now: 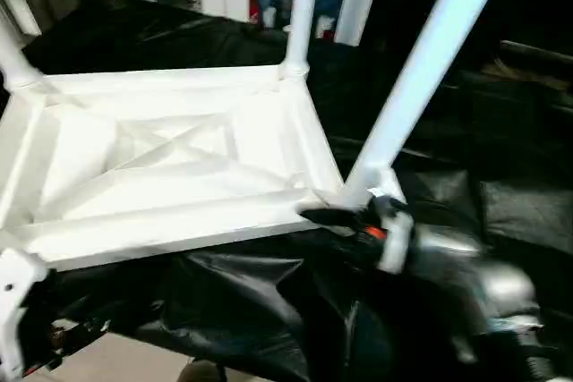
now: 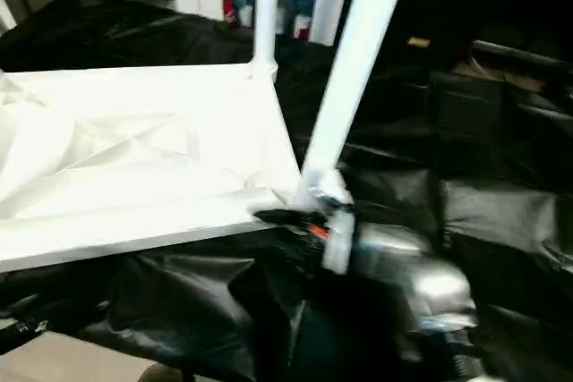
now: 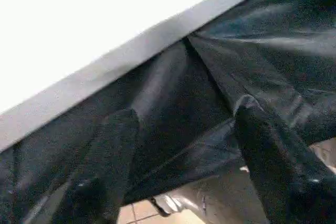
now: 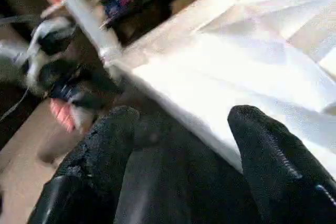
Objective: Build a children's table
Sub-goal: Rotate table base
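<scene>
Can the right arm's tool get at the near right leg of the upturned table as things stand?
Probably yes. The right tool sits at the base of that leg, by the tabletop's corner, its fingers apart, with nothing between them and the leg.

The upturned children's table (image 1: pixel 170 167) is smooth white plastic with a soft, slightly satin sheen, and its long tube legs (image 1: pixel 421 69) look like the same plastic. The bench (image 1: pixel 251 310) is draped in thin black sheeting, wrinkled and glossy like plastic film. The right forearm (image 1: pixel 448 248) has a silver, metallic-looking shell with bright highlights. The right gripper's fingers (image 4: pixel 273 156) are black with a matt, finely grainy surface.
</scene>
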Robot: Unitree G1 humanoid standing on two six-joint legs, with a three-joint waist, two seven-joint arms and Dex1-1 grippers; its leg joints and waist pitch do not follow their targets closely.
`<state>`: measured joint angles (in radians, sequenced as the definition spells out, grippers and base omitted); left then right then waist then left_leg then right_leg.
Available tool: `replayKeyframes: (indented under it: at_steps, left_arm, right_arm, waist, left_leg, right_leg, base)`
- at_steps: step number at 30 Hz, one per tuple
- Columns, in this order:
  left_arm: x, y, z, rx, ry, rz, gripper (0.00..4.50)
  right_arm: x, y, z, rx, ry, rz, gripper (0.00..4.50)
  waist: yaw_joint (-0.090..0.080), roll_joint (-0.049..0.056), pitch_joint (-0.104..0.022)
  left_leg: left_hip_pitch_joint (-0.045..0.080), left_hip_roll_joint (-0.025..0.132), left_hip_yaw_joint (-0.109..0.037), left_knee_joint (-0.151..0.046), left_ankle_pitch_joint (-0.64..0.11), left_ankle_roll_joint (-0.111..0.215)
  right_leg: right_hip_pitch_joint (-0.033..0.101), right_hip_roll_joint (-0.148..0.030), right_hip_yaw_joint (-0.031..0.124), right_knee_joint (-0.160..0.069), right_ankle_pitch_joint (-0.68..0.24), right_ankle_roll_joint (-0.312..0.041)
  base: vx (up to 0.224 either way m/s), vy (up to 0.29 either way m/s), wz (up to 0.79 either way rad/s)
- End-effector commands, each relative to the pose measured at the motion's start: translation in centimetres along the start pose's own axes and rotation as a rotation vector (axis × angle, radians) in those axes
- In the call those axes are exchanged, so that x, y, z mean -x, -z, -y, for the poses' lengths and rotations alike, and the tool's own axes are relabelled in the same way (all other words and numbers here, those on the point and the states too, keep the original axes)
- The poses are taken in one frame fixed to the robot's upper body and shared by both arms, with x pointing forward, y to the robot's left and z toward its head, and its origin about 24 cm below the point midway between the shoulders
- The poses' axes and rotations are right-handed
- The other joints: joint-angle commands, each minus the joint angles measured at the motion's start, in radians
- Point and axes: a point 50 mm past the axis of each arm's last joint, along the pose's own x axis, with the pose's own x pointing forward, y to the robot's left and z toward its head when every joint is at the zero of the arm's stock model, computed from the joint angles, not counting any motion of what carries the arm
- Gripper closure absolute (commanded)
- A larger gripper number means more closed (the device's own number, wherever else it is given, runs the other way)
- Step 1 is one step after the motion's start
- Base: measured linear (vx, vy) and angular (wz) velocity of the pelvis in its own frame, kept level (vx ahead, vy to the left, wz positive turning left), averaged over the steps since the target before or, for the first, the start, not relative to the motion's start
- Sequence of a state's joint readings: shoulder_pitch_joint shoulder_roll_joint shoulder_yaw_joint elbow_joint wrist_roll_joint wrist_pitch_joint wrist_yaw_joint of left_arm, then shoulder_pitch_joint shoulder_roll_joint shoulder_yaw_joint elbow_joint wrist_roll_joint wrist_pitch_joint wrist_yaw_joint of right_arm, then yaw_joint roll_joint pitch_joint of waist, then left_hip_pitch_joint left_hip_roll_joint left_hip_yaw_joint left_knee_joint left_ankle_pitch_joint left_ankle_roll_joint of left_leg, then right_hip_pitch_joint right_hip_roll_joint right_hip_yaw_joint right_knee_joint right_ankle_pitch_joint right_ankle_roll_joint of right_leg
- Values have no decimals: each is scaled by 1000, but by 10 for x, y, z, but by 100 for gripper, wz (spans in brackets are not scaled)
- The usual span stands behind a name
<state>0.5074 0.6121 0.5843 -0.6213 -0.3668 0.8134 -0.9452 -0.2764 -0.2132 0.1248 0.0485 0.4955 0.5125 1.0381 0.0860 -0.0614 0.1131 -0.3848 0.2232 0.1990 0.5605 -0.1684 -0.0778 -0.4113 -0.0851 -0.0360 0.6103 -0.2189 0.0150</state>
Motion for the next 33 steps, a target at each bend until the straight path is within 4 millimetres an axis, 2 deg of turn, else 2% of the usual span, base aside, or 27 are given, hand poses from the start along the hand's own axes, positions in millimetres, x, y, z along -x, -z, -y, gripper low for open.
replayKeyframes:
  at_steps: [1,2,3,6,9,10,12,14,16,17,22,24,30,32,33]
  left_arm:
    - [3,0,1,7,-3,-5,87]
    - [3,2,0,16,-14,-1,79]
    - [2,3,0,19,-18,-1,66]
    - [0,6,-1,1,-41,4,46]
    - [-6,3,-4,-7,-84,62,28]
    - [-8,3,-6,-11,-99,77,14]
    - [-12,4,-8,-22,-130,90,4]
    - [-14,3,-8,-24,-140,111,2]
    - [-15,3,-8,-24,-140,118,2]
    - [-15,4,-7,-19,-139,125,2]
    - [-18,4,-5,-18,-137,142,2]
    - [-19,4,-5,-16,-145,158,2]
    - [-18,6,-4,3,-151,204,2]
    - [-16,7,-1,17,-129,221,2]
    - [-16,7,-1,17,-129,221,2]
  right_arm:
    - [1,0,7,4,61,14,132]
    - [-8,0,16,-33,157,90,132]
    - [-11,0,18,-49,188,114,132]
    - [-16,1,29,-91,312,188,132]
    - [-15,2,41,-127,444,234,132]
    - [-15,3,46,-129,494,240,132]
    - [-11,3,56,-141,603,268,132]
    - [-3,0,74,-235,752,363,132]
    - [-1,-1,78,-263,782,388,132]
    - [5,-4,85,-287,841,425,132]
    - [17,-13,97,-284,932,477,132]
    - [21,-18,101,-269,960,487,132]
    - [48,-38,117,-197,1073,530,132]
    - [58,-45,121,-175,1103,544,132]
    - [58,-45,121,-175,1103,544,132]
  waist:
    - [-4,23,-48]
    - [-4,22,-52]
    - [-6,23,-50]
    - [-10,26,-53]
    - [-8,29,-56]
    - [-4,30,-61]
    - [-4,29,-64]
    - [-6,29,-65]
    - [-5,28,-66]
    - [-4,24,-67]
    - [-2,21,-65]
    - [-1,17,-65]
    - [4,15,-67]
    - [9,17,-70]
    - [8,14,-71]
  left_leg:
    - [30,11,-3,-70,-191,12]
    - [30,11,-3,-68,-178,11]
    - [28,10,-3,-69,-177,9]
    - [31,10,-4,-71,-208,-8]
    - [35,10,-3,-71,-221,-26]
    - [37,9,-3,-68,-210,-30]
    - [33,7,-3,-65,-193,-35]
    - [34,6,-6,-67,-210,-43]
    - [38,7,-5,-65,-247,-47]
    - [38,7,-4,-65,-252,-46]
    - [36,7,-6,-65,-279,-48]
    - [36,7,-5,-63,-276,-43]
    - [36,7,-3,-57,-265,-33]
    - [36,5,-1,-53,-239,-27]
    - [33,5,-2,-52,-233,-24]
  right_leg:
    - [25,-26,34,-67,-101,-182]
    - [28,-26,34,-63,-73,-185]
    - [27,-26,34,-63,-70,-189]
    - [27,-27,35,-64,-95,-185]
    - [26,-25,35,-63,-83,-179]
    - [27,-24,35,-59,-59,-175]
    - [32,-23,34,-55,-22,-170]
    - [31,-24,33,-51,-28,-168]
    - [30,-22,34,-54,-52,-161]
    - [30,-22,34,-53,-53,-158]
    - [30,-23,34,-57,-99,-150]
    - [30,-22,34,-57,-99,-145]
    - [29,-22,34,-53,-86,-158]
    - [31,-19,32,-48,-44,-167]
    - [33,-19,32,-46,-33,-170]
  base:
    - [0,0,0]
    - [0,0,0]
    - [0,0,0]
    - [0,0,0]
    - [0,0,0]
    - [0,0,0]
    - [0,0,0]
    - [0,0,0]
    - [0,0,0]
    - [0,0,0]
    - [0,0,0]
    - [0,0,0]
    - [0,0,0]
    - [0,0,0]
    - [0,0,0]
